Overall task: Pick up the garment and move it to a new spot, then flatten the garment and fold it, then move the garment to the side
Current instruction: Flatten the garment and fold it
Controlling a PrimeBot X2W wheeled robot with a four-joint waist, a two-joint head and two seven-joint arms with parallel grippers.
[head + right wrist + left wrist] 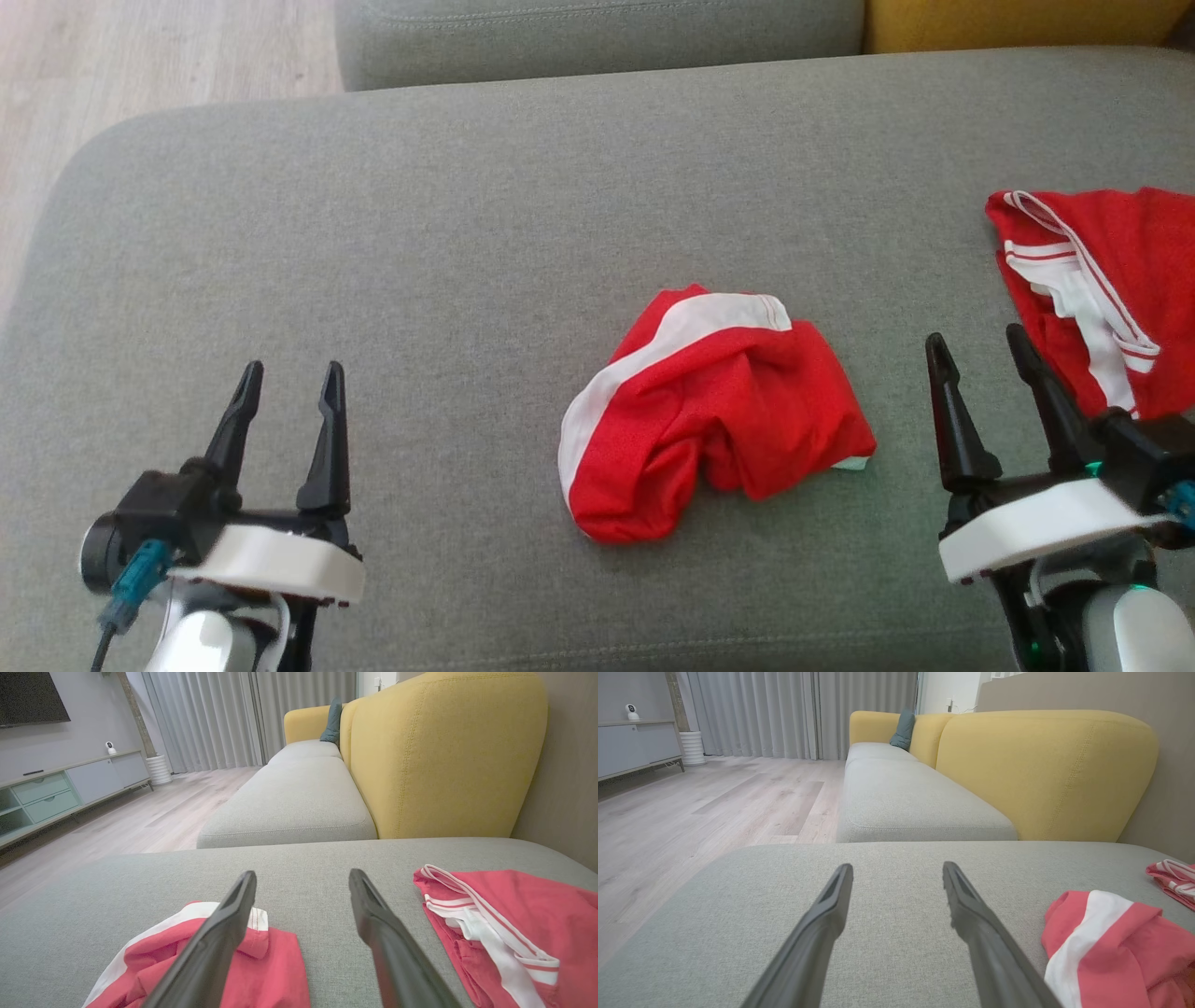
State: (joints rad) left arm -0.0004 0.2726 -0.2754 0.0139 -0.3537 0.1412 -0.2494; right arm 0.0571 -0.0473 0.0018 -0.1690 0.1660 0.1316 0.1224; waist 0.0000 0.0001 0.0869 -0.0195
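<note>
I had both arms low over the grey cushion (448, 205). My left gripper (293, 373) stood with its jaws wide apart and nothing between them, well to the left of the garment (719, 420), a crumpled red heap with a white stripe lying near the cushion's middle. My right gripper (976, 338) was likewise spread and empty, between that heap and a second red cloth (1111, 271) at the right edge.
</note>
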